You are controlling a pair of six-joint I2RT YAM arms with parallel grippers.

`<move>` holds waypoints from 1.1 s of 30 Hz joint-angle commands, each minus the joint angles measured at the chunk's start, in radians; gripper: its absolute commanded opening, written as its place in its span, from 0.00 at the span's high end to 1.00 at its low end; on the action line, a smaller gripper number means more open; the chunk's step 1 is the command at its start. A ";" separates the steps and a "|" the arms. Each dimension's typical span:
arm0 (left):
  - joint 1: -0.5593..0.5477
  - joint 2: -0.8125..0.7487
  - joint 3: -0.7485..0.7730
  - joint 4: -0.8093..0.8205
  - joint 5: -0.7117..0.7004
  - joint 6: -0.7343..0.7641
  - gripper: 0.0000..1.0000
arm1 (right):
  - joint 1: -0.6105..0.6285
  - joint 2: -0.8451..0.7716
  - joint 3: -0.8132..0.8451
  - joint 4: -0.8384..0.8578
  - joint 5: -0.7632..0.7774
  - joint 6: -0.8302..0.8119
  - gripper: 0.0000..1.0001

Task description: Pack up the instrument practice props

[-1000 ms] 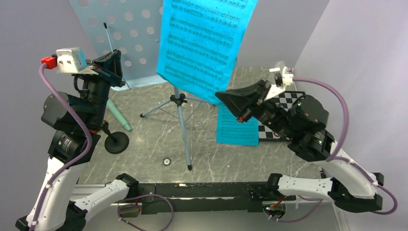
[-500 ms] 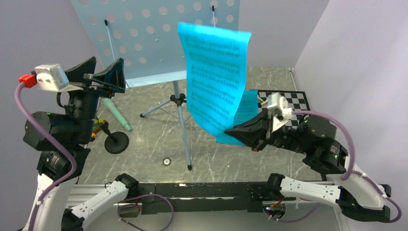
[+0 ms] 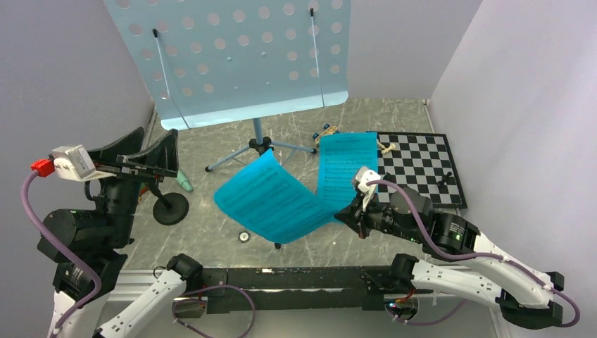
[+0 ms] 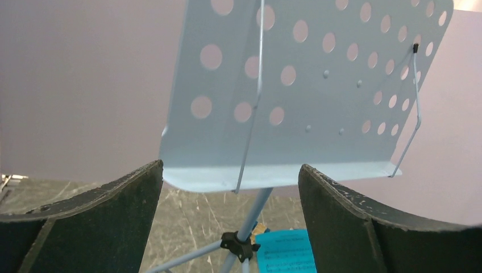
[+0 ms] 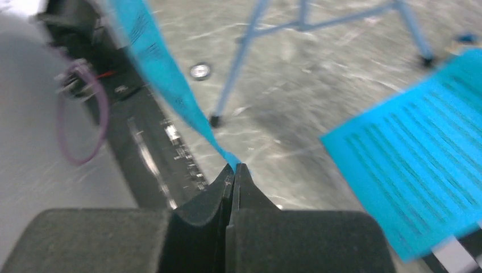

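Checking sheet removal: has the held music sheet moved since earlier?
Yes. The music sheet came down off the stand tray, pulled nearer by the right end effector.

You have the stand (image 3: pixel 262 146) at centre, its legs on the table (image 3: pixel 211 225) and its tray (image 3: pixel 239 105) overhead toward the far wall. Left of it the mic stand's base (image 3: pixel 170 208) sits on the table, with the mic (image 3: pixel 184 184) just behind it, seemingly lying there, though your left gripper (image 3: pixel 153 137) covers most of it. That gripper sits near-left of the tray, apart from it. One sheet (image 3: pixel 271 204) hangs above the table in front of the stand's near leg, its right end in your right gripper (image 5: pixel 234 168). A second sheet (image 3: pixel 345 165) lies flat right of the stand, its right edge along the board's (image 3: pixel 422 165) left edge. Small toys (image 3: pixel 325 132) sit just behind that sheet.
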 commanded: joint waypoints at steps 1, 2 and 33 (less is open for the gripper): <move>0.001 -0.039 -0.039 -0.044 -0.012 -0.080 0.08 | -0.002 -0.048 -0.005 -0.088 0.468 0.138 1.00; 0.001 -0.044 -0.043 -0.052 -0.014 -0.091 0.08 | -0.002 -0.060 -0.009 -0.097 0.552 0.167 1.00; 0.001 -0.147 -0.231 -0.144 0.062 -0.262 0.09 | -0.958 0.695 0.554 0.219 -0.176 0.296 1.00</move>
